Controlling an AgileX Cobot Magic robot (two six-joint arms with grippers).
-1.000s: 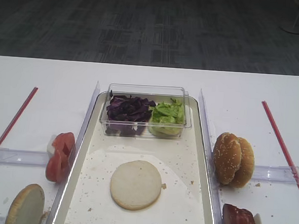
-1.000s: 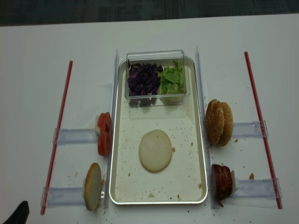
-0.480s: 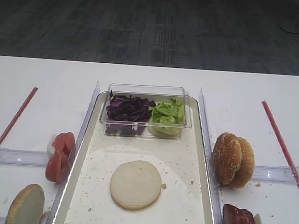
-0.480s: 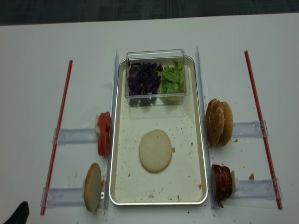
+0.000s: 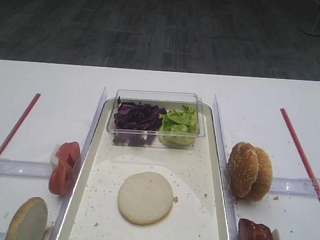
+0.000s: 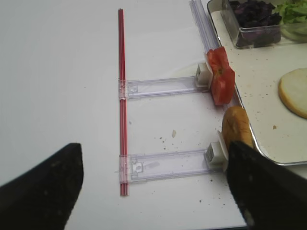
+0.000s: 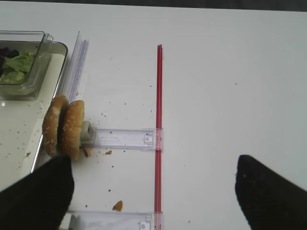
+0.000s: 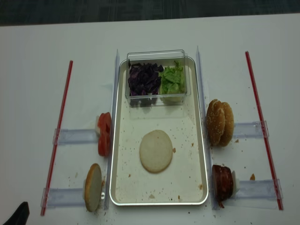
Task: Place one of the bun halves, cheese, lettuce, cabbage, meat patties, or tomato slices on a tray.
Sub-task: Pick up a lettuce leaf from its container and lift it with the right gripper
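A flat, pale bun half lies in the middle of the silver tray. Sesame bun halves stand on edge right of the tray, with dark meat patties nearer the front. Tomato slices and another pale bun half stand to the tray's left. Purple cabbage and lettuce fill a clear tub. No cheese is in view. My left gripper is open over the bare table left of the tray. My right gripper is open and back from the sesame buns, holding nothing.
The clear tub sits across the tray's far end. Clear plastic holder rails and red strips lie on the white table on both sides. Crumbs speckle the tray bottom. A dark tip of the left arm shows at the front left corner.
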